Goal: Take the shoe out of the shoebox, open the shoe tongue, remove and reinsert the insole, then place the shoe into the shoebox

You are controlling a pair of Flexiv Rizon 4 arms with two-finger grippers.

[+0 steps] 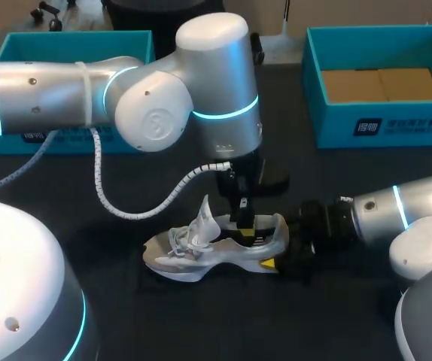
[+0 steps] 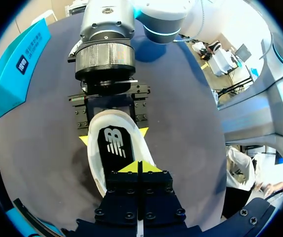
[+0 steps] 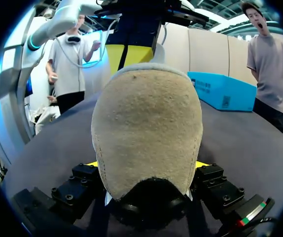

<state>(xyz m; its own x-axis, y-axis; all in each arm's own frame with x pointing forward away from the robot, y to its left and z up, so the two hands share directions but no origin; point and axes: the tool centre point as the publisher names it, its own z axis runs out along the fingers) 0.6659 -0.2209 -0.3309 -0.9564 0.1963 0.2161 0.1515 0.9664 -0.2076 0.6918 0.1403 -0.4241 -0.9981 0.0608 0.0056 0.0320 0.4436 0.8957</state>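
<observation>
A white and grey sneaker [image 1: 208,252] lies on the black table, toe to the left, tongue [image 1: 204,213] pulled up. My right gripper [image 1: 280,247] is shut on its heel, one yellow tip on each side [image 2: 109,136]. The tan heel [image 3: 146,123] fills the space between the right gripper's [image 3: 146,165] fingers. My left gripper [image 1: 243,219] comes straight down into the shoe's opening. Its tips [image 2: 138,167] are shut together over the black insole [image 2: 113,143], which lies flat inside the shoe. Whether they pinch the insole is hidden.
A teal shoebox [image 1: 385,124] with brown cardboard in it stands at the back right. Another teal box [image 1: 20,49] stands at the back left, partly behind my left arm. A white coiled cable [image 1: 137,210] hangs from the left arm near the shoe.
</observation>
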